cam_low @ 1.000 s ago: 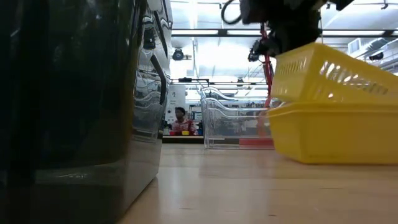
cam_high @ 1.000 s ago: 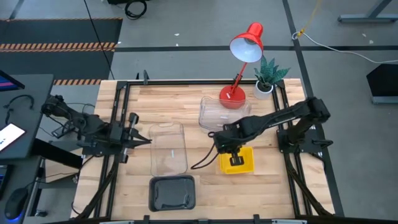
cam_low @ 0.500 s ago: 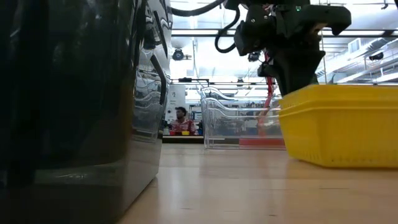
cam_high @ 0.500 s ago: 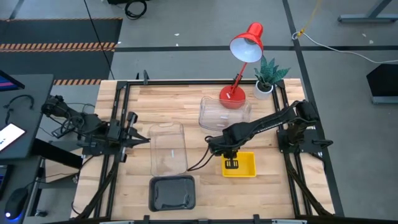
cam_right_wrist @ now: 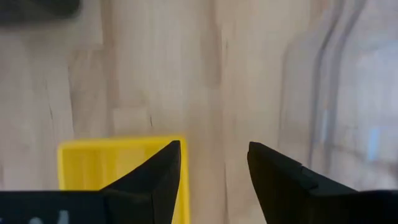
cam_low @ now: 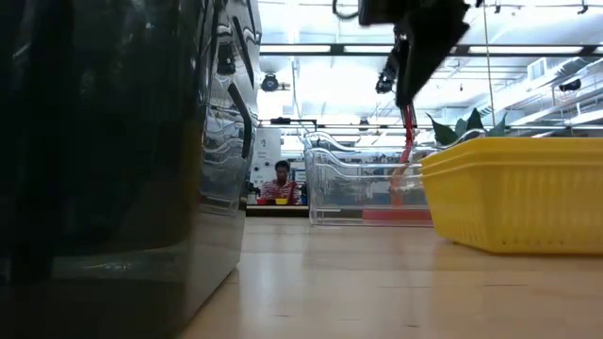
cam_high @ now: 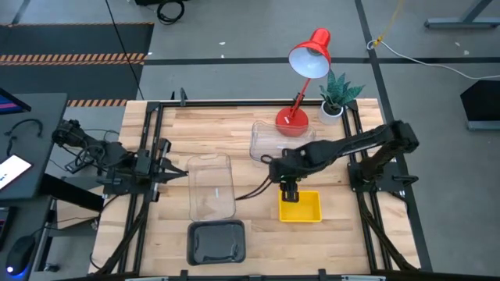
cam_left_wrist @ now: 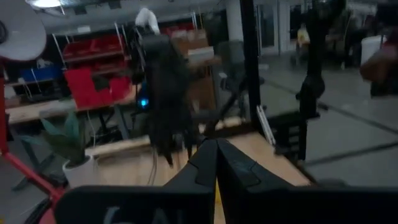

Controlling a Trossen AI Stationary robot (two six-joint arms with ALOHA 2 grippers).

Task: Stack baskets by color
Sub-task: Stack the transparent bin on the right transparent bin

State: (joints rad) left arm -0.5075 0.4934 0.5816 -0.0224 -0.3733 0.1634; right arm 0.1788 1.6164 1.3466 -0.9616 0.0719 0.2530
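A nested stack of yellow baskets (cam_high: 301,208) rests level on the table right of centre, and also shows in the low view (cam_low: 513,193). My right gripper (cam_high: 289,187) hangs open just above the stack's far edge (cam_right_wrist: 112,163), pointing steeply down with nothing between its fingers. One clear basket (cam_high: 212,186) lies left of centre and another (cam_high: 280,142) sits by the lamp's base. A dark grey basket (cam_high: 216,240) sits at the near edge. My left gripper (cam_high: 168,170) waits shut at the table's left edge, pointing level.
A red desk lamp (cam_high: 308,58) and a small potted plant (cam_high: 336,97) stand at the far right. The dark grey basket (cam_low: 113,169) fills the left of the low view. Bare wood lies between the yellow stack and the left clear basket.
My right gripper has opened and let go of the upper yellow basket, then risen a little toward the far edge. That basket, tilted a second ago with one end raised, has dropped level into the yellow basket beneath it.
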